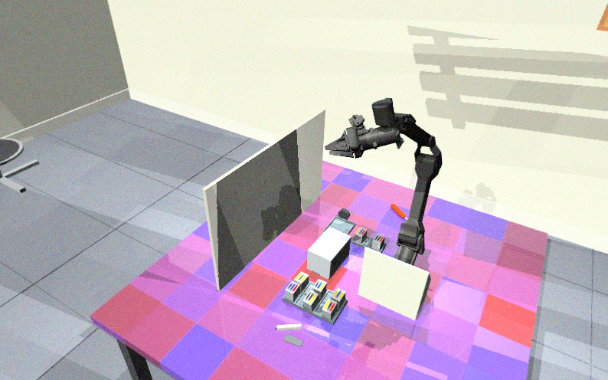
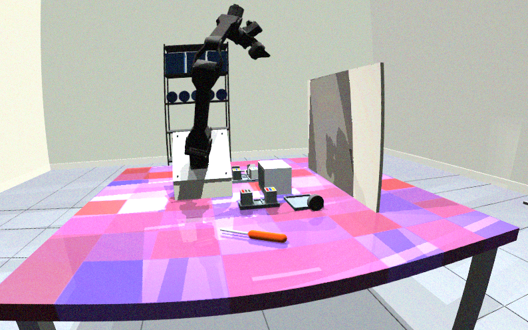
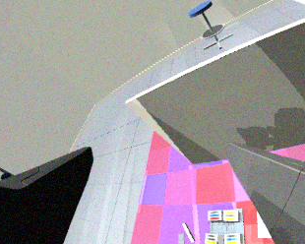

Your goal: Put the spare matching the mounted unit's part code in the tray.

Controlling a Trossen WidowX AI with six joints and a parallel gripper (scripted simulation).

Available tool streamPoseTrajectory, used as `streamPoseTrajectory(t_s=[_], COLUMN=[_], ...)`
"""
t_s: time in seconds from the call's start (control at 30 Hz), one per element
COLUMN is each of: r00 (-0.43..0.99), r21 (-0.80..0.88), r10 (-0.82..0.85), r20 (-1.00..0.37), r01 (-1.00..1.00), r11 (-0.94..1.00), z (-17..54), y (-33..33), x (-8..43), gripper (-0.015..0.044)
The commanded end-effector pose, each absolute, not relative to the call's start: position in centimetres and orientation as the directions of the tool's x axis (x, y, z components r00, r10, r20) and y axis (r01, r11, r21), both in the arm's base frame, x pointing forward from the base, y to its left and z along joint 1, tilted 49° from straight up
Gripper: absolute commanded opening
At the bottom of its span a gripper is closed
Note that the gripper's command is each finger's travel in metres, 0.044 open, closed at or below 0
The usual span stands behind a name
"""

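High above the checkered tabletop (image 1: pixel 462 325), the arm's hand (image 1: pixel 337 147) hangs with fingers spread wide and nothing between them, pointed toward the tall plain panel (image 1: pixel 259 200). Six colour-striped spares (image 1: pixel 315 295) sit in their rack beside the white mounted unit (image 1: pixel 328 253); the dark tray (image 1: pixel 341 225) lies beyond it, near a black cylinder (image 1: pixel 344 214).
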State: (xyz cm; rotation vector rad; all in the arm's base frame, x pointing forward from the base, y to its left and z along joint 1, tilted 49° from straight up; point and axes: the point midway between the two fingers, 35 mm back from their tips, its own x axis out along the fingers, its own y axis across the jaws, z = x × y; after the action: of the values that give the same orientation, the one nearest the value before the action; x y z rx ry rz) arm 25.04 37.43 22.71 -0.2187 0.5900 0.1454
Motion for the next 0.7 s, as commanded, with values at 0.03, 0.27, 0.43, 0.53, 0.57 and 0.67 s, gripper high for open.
streamPoseTrajectory(t_s=[0.03, 0.27, 0.43, 0.53, 0.57, 0.67], r00=[0.737, 0.525, 0.298, 0.135, 0.084, 0.011], r21=[-0.322, -0.527, -0.651, -0.713, -0.730, -0.750], r10=[-0.173, -0.472, -0.642, -0.717, -0.734, -0.753], r20=[-0.653, -0.709, -0.706, -0.684, -0.674, -0.658], r01=[-0.064, 0.051, 0.083, 0.079, 0.075, 0.066], r11=[0.945, 0.848, 0.754, 0.696, 0.679, 0.658], z=[18.2, 13.1, 10.0, 8.5, 8.1, 7.5], y=[31.9, 23.0, 15.8, 11.2, 9.9, 8.0], x=[30.5, 35.2, 36.8, 37.0, 36.9, 36.8], gripper=[0.0440, 0.0440, 0.0440, 0.0440, 0.0440, 0.0440])
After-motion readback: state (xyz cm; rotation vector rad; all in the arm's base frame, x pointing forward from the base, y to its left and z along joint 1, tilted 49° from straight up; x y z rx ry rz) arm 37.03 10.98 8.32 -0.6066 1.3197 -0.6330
